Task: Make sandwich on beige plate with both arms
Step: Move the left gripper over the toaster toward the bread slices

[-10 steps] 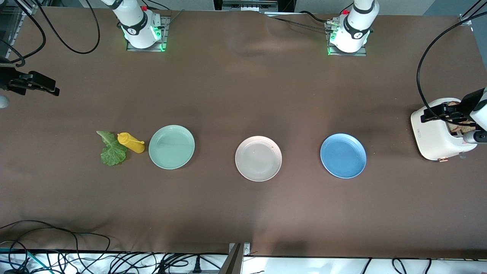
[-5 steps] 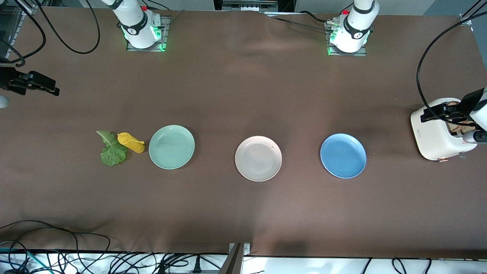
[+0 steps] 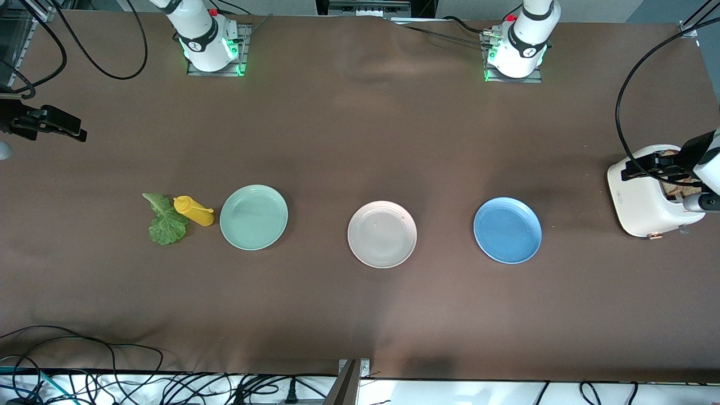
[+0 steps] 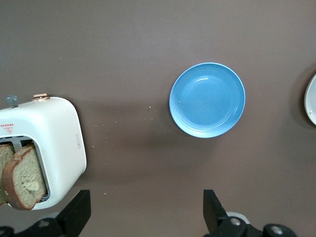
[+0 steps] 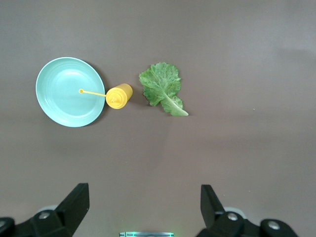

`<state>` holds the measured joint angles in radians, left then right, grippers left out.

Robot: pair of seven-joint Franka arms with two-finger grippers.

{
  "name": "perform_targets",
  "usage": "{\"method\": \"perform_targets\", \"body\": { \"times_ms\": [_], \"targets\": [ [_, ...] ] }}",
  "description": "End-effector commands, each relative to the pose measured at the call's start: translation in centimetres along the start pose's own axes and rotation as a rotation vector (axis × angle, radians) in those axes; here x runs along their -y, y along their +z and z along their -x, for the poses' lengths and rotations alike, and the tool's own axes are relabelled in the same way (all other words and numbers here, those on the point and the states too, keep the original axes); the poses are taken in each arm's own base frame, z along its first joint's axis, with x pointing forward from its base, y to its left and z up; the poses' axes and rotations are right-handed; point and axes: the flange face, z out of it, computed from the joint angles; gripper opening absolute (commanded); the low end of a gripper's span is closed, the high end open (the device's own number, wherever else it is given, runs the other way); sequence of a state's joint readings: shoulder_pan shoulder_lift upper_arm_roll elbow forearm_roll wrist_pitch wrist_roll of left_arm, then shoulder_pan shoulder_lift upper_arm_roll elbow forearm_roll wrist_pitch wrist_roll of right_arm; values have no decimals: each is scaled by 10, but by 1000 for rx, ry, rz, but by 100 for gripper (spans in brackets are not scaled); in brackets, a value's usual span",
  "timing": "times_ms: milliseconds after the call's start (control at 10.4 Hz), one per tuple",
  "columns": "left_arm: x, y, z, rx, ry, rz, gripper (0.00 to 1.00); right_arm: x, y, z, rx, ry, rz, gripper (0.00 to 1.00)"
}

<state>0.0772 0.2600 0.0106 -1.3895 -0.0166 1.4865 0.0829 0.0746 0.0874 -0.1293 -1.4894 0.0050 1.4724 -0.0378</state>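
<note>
Almost nothing has changed in the last second: both arms wait high, so the sandwich is not started. The round pale pinkish-beige plate (image 3: 382, 234) is empty in the middle of the table, between the mint-green plate (image 3: 253, 217) and the blue plate (image 3: 507, 230).

The left gripper (image 4: 144, 217) hangs over the white toaster (image 3: 647, 198), jaws wide apart, holding nothing; two brown bread slices (image 4: 20, 177) stand in its slots. The right gripper (image 5: 143, 210) is also spread wide and empty, at the right arm's end of the table.

The crinkled green lettuce leaf (image 3: 165, 221) lies just beside the yellow squeeze bottle (image 3: 193, 211).

The brown table cloth (image 3: 360, 140) is slightly wrinkled; black cables (image 3: 84, 371) lie along the near edge.
</note>
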Motion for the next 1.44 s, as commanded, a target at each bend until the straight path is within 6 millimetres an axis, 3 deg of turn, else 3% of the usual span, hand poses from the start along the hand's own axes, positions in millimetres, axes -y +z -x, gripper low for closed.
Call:
{"method": "perform_targets", "body": {
  "times_ms": [0,1341],
  "targets": [
    [2,1,3,8,16,4,100,0,-8,4,-1,-1,-17,100],
    [2,1,2,8,16,5,100,3,-8,3,-1,-8,-15,100]
  ]
}}
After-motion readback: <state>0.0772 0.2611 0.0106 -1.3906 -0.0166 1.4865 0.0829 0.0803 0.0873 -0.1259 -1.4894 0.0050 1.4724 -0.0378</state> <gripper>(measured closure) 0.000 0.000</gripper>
